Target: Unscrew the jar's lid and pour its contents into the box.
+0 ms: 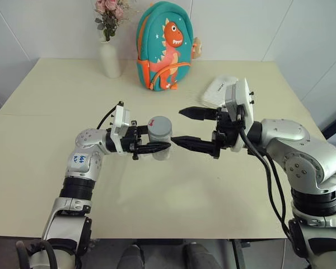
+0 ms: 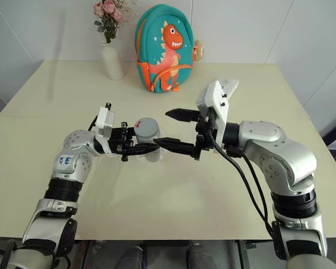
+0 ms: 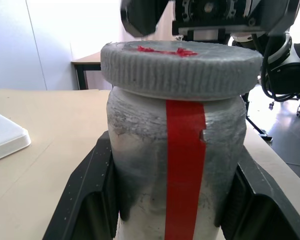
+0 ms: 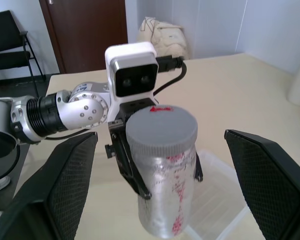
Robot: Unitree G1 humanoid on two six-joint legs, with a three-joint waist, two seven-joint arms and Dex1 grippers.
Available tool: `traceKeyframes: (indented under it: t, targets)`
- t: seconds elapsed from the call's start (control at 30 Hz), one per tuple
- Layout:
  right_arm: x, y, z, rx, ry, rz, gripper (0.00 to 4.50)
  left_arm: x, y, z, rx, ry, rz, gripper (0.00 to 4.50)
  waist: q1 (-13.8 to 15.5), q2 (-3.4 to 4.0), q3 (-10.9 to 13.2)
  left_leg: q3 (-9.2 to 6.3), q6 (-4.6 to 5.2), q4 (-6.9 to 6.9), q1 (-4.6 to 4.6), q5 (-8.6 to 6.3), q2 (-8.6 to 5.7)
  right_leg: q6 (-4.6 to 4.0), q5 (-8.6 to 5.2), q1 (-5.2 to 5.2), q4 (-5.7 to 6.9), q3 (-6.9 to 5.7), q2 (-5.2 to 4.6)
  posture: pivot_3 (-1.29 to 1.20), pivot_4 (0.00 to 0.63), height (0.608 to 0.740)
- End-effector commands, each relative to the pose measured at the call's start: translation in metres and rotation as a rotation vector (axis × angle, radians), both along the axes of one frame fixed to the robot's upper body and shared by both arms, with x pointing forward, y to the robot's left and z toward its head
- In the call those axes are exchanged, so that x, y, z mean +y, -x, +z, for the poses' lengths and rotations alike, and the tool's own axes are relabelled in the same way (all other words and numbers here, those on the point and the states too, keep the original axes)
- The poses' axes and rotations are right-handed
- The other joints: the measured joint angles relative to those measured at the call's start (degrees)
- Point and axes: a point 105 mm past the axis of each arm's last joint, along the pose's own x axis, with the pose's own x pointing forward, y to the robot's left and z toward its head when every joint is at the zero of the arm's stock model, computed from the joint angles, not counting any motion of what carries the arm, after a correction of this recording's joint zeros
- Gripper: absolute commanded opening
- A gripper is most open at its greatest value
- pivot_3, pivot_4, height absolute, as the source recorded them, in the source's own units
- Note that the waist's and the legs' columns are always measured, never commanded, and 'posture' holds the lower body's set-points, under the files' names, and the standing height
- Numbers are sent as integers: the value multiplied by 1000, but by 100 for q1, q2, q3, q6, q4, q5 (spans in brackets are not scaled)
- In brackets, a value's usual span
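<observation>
Where cream table (image 1: 224, 185) ends, white walls (image 1: 241, 28) rise.

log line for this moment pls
left gripper: shut on jar | lid: on | right gripper: open, beside lid | box: under jar

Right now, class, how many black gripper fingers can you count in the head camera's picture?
4. Two fingers of the left gripper clamp the jar. Two more belong to the open right gripper, one finger above, one below, beside the lid.
</observation>
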Motion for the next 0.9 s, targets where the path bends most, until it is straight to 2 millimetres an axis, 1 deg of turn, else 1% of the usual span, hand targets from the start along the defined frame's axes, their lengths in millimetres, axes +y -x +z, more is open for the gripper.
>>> traceKeyframes:
  t: [0.03, 0.1, 0.2, 0.33, 0.47, 0.7, 0.9]
  targets:
    - [12, -2, 10, -44, -43, 16, 4270, -8, 2, 12, -58, 5, -38, 2029, 6, 0, 0, 0, 0, 0, 0, 0, 0, 0, 0, 0, 0, -1, 0, 0, 150, 740]
    - [18, -3, 9, -40, -50, 34, 4270, -11, 2, 12, -59, 6, -49, 2029, 6, 0, 0, 0, 0, -1, -1, 0, -1, 0, 0, 0, -3, 0, 0, 0, 150, 740]
    - [23, -5, 9, -39, -58, 42, 4270, -12, 1, 12, -60, 6, -53, 2029, 7, 1, 1, 0, 0, -4, -1, 0, 0, 0, 0, 0, -4, -1, 0, 0, 150, 740]
    - [40, -13, 4, -47, -43, 51, 4270, -16, 2, 12, -66, 7, -71, 2029, -11, 2, 1, 0, 1, -1, 0, 1, 0, 0, 0, -2, 3, -1, 0, 0, 150, 740]
    - [47, -13, 1, -58, -30, 74, 4270, -16, 2, 13, -67, 7, -72, 2029, -1, 3, 1, 0, 2, 0, -1, 2, 0, 0, 0, -2, 3, -1, 0, 0, 150, 740]
    - [52, -19, -4, -72, -12, 66, 4270, -17, 2, 13, -70, 9, -70, 2029, -7, 3, 1, -1, 2, -2, -1, 2, 0, 0, 0, -2, 1, -2, 0, 0, 150, 740]
    - [49, -25, -7, -77, 2, 31, 4270, -17, 3, 13, -70, 13, -68, 2029, -3, 3, 1, 0, 2, -1, -1, 2, 0, 0, 0, -2, 2, -2, 0, 0, 150, 740]
